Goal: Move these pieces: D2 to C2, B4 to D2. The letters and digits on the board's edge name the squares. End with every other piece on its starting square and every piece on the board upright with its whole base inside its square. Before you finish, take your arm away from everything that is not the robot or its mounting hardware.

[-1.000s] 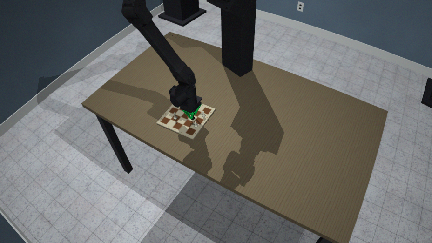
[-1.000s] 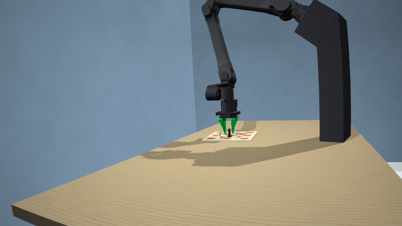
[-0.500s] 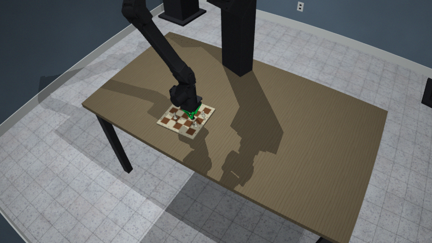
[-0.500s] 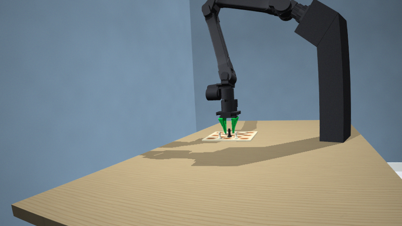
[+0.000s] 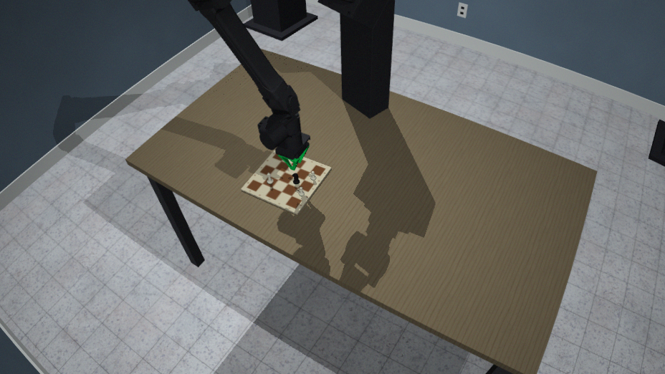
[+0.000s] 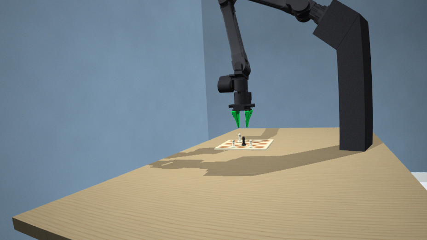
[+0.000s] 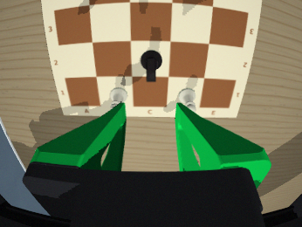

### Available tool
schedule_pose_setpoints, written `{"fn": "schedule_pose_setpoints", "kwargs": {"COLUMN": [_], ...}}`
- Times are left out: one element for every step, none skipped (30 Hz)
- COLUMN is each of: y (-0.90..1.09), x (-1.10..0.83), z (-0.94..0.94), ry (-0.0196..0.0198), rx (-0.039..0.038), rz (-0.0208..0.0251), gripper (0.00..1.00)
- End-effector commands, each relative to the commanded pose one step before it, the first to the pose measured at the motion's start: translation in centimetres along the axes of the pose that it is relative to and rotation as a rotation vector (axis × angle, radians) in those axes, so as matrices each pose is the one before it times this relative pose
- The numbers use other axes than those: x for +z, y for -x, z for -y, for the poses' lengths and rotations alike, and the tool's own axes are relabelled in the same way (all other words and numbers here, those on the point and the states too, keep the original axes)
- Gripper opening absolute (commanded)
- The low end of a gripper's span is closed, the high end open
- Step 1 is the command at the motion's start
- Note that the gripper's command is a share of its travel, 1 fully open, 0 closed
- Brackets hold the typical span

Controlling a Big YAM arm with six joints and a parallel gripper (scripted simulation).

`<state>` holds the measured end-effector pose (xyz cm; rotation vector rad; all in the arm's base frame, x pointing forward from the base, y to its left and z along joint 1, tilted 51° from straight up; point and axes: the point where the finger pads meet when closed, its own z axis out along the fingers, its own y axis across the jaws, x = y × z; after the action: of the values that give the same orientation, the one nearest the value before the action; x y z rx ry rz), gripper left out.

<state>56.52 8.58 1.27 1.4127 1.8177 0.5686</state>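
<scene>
The small chessboard (image 5: 286, 182) lies on the wooden table. A black piece (image 7: 151, 66) stands upright on C2; it also shows in the top view (image 5: 295, 178) and the exterior view (image 6: 243, 141). D2 is empty. My gripper (image 7: 150, 110) (image 6: 242, 126) with green fingers is open and empty. It hangs well above the board, straight over C2, apart from the black piece.
Two more white pieces stand on B1 (image 7: 118, 96) and D1 (image 7: 187, 96), just beyond my fingertips in the wrist view. The arm's black pillar (image 5: 366, 55) stands on the table behind the board. The table edge (image 5: 185, 185) lies left of the board.
</scene>
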Motion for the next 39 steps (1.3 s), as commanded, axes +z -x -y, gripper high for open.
{"fn": "schedule_pose_setpoints", "kwargs": {"y": [-0.46,0.003,0.002,0.002,0.002,0.001,0.497,0.388,0.14,-0.238,-0.073,0.001,0.0,0.0,0.011,0.0,0.0,0.0,0.0,0.0,0.0,0.0,0.0,0.0,0.0,0.0,0.0,0.0,0.0,0.0,0.0,0.0,0.014,0.092,0.238,0.352,0.19,0.262,0.195], "x": [-2.277,-0.349,-0.296,-0.242,-0.187,-0.136,0.026,0.042,0.076,0.516,0.082,-0.001,0.0,0.0,0.0,0.0,-0.001,0.0,0.0,0.0,0.0,0.0,0.0,0.0,0.0,0.0,0.0,0.0,0.0,0.0,0.0,0.0,0.0,0.001,0.003,-0.02,-0.123,-0.211,0.0], "z": [0.168,-0.001,-0.003,-0.001,-0.003,-0.001,0.092,0.072,-0.405,0.482,0.115,0.002,0.0,0.0,-0.098,0.001,-0.001,0.0,0.0,0.0,0.0,0.0,0.0,0.0,0.0,0.0,0.0,0.0,0.0,0.0,0.0,0.0,-0.007,-0.047,-0.116,-0.335,-0.545,-0.46,-0.117], "ry": [-0.00532,0.00019,0.00017,0.00014,0.00011,0.00008,-0.00261,-0.00205,0.00596,-0.01203,-0.0025,-0.00002,0.0,0.0,0.00386,-0.00001,0.00001,0.0,0.0,-0.00001,0.00001,0.00001,-0.00001,-0.00001,0.00001,0.0,-0.00001,0.0,0.0,0.0,0.0,0.0,0.00001,0.00005,0.00009,0.0051,0.0094,0.00833,0.00057], "rx": [0.00653,0.00006,0.00006,0.00005,0.00004,0.00003,0.00595,0.00467,0.00341,-0.00384,-0.0011,0.0,0.0,0.0,0.00119,0.0,0.0,0.00001,0.0,0.0,0.00001,0.0,0.0,0.0,0.0,-0.00012,-0.00002,0.0,-0.00003,0.0,0.0,-0.00002,-0.00175,-0.01162,-0.01423,-0.00717,-0.01547,-0.02291,-0.03275], "rz": [-0.0064,0.00004,0.00003,0.00003,0.00002,0.00002,0.00696,0.00532,0.00218,-0.00231,-0.00117,0.00001,0.0,0.0,0.00045,0.0,0.0,0.00001,0.0,0.0,0.0,0.0,0.0,0.0,0.0,0.0,0.0,0.0,0.0,0.0,0.0,0.0,0.00012,0.0008,0.00204,0.00301,-0.00015,0.0006,0.00013], "gripper": [0.35,0.35,0.35,0.35,0.35,0.35,0.35,0.35,0.35,0.35,1.0,1.0,1.0,1.0,1.0,1.0,1.0,1.0,1.0,1.0,1.0,1.0,1.0,1.0,1.0,1.0,1.0,1.0,1.0,1.0,1.0,1.0,1.0,1.0,1.0,1.0,1.0,1.0,1.0]}}
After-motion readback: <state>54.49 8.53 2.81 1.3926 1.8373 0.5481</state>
